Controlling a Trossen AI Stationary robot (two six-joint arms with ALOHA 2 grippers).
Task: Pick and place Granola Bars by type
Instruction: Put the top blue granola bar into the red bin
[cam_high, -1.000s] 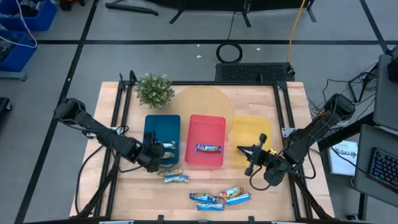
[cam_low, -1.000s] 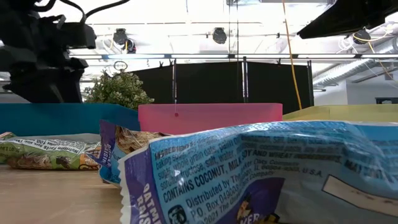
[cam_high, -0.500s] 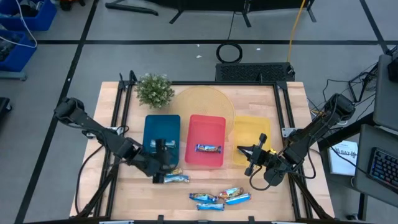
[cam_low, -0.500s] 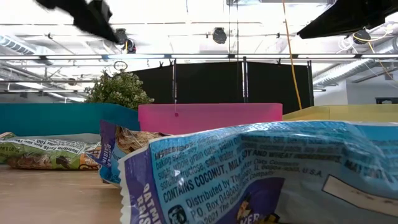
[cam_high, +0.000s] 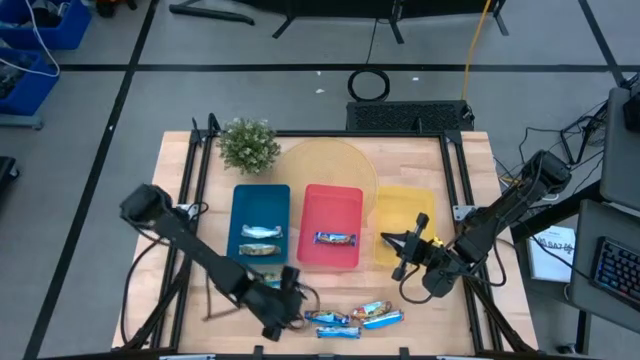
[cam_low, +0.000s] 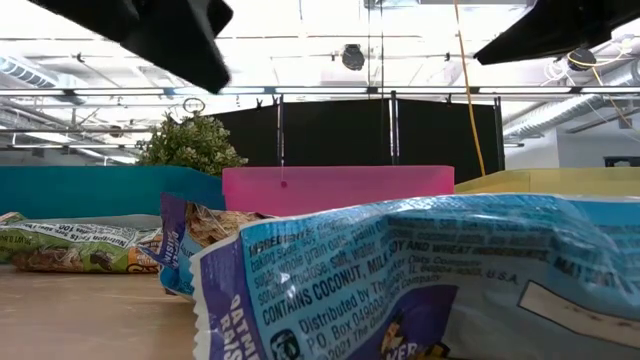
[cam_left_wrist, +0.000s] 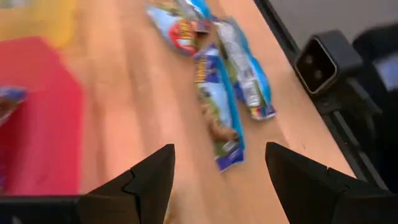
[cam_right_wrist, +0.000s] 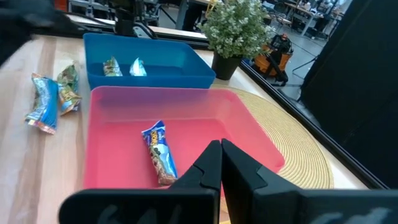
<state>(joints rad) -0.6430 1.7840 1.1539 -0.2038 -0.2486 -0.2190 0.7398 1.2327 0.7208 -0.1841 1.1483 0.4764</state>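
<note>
Left gripper (cam_high: 287, 303) sits low over the near edge of the wooden table (cam_high: 430, 150), fingers (cam_left_wrist: 147, 180) spread apart and holding nothing, just left of a cluster of shiny blue-white granola bars (cam_high: 355, 317). Two bars (cam_high: 259, 240) lie in the blue rectangular tray (cam_high: 240, 200); one dark-blue bar (cam_high: 335, 238) in the red tray (cam_high: 335, 195). Two more bars (cam_right_wrist: 53, 99) on the table near the blue tray. Right gripper (cam_high: 405, 245) waits above the yellow tray (cam_high: 400, 205), fingers (cam_right_wrist: 211, 165) closed together, empty
</note>
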